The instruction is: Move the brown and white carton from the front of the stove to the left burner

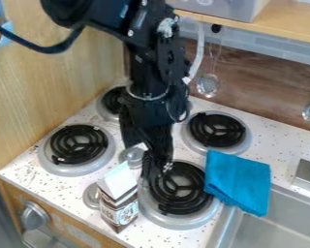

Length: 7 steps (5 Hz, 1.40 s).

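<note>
Above the lower right burner (180, 190): the gripper (152, 168) hangs from the arm (154, 92), by the burner's left side; this places it close to the carton.
Claw state: cannot tell whether it is wide or narrow; no load can be made out.
Carton (118, 213): brown and white, upright on the speckled counter (35, 178), between the lower burners and near the front edge. Its flat base probably lets it stand without support. It is just below and left of the gripper; contact cannot be judged.
Round metal pieces: one (90, 196) beside the carton's left side, another (133, 154) above it, near the gripper. Purpose unclear.
Cloth (237, 181): blue, folded, lying right of the lower right burner and reaching over the edge of the sink (280, 223). Its softness presumably lets it drape across that edge.
Other burners: coils at left (79, 144), upper left (112, 100) and upper right (216, 130), each in a metal pan.
Wall: a small strainer (208, 85) hangs, likely to keep it off the counter.
</note>
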Tool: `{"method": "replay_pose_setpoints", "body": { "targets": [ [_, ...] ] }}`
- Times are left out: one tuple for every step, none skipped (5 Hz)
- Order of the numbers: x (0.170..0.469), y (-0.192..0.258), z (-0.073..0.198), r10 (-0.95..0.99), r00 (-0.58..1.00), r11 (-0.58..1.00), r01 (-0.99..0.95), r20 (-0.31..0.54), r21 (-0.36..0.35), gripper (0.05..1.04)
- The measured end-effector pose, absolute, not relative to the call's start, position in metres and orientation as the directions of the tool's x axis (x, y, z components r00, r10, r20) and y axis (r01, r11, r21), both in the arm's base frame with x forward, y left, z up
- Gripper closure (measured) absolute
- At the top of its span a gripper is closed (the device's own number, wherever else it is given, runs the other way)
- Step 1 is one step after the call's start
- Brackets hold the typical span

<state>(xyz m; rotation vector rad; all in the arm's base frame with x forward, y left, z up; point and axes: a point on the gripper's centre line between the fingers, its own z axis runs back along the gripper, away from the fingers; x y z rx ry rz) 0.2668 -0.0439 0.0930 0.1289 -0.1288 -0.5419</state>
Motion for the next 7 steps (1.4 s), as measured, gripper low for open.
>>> {"method": "replay_pose_setpoints", "body": {
  "targets": [
    [0.268, -0.029, 0.096, -0.478, 0.873, 0.875, 0.463, 0.097, 0.144, 0.082],
    [0.269, -0.022, 0.081, -0.459, 0.886, 0.885, 0.447, 0.073, 0.131, 0.082],
    [0.27, -0.017, 0.061, -0.413, 0.909, 0.908, 0.407, 0.056, 0.095, 0.082],
    [0.272, -0.019, 0.047, -0.407, 0.913, 0.912, 0.403, 0.044, 0.077, 0.082],
    [0.273, -0.021, 0.039, -0.394, 0.918, 0.918, 0.391, 0.045, 0.061, 0.139],
    [0.273, -0.023, 0.038, -0.393, 0.917, 0.919, 0.392, 0.063, 0.03, 0.433],
    [0.272, -0.022, 0.039, -0.392, 0.918, 0.92, 0.391, 0.062, 0.023, 0.533]
  ]
}}
